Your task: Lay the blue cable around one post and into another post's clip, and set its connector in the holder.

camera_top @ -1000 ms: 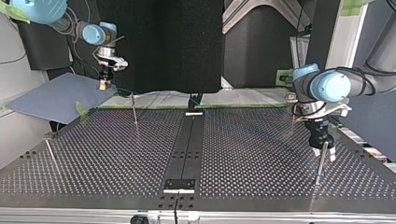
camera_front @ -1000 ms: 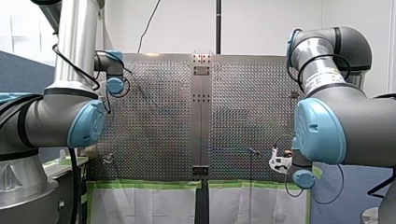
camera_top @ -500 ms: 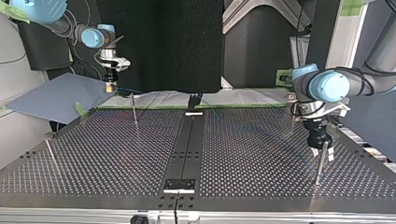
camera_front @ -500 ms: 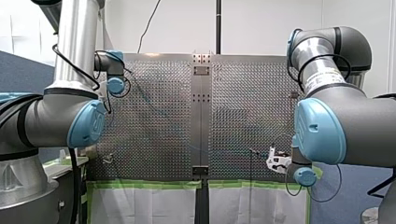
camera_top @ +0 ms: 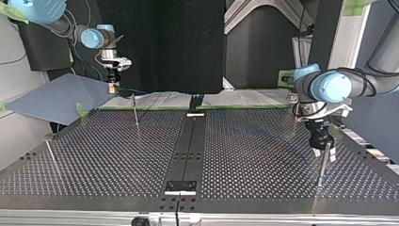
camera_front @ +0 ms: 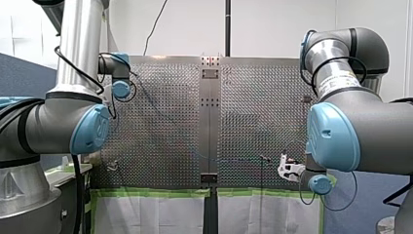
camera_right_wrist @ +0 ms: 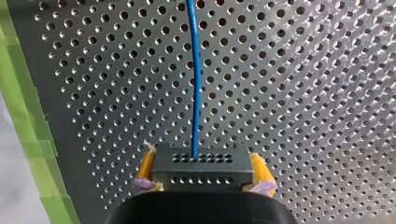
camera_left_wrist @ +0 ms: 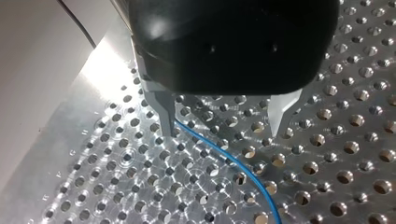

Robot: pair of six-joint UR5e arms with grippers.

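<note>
In the right wrist view my right gripper [camera_right_wrist: 201,156] has its yellow pads [camera_right_wrist: 146,166] shut on a black connector [camera_right_wrist: 201,170]. The blue cable [camera_right_wrist: 196,79] leaves the connector and runs straight ahead over the perforated plate. In the top view this gripper [camera_top: 112,87] hangs above the table's far edge at the left, beside a thin post [camera_top: 135,112]. My left gripper [camera_left_wrist: 223,125] stands open just above the plate, and the cable [camera_left_wrist: 233,163] passes close by one metal finger [camera_left_wrist: 166,119] without being gripped. In the top view it [camera_top: 325,151] hovers at a post [camera_top: 322,168] on the right.
Another thin post [camera_top: 51,156] stands near the top view's left edge. A black strip [camera_top: 188,141] with small brackets runs down the table's middle. Green tape [camera_front: 156,193] lines the table edge nearest the arms. A blue-grey sheet [camera_top: 51,99] lies beyond the table at the far left.
My right gripper has carried the connector a little toward the top view's right, nearer the far post. My left gripper has stayed open and risen slightly by its post.
</note>
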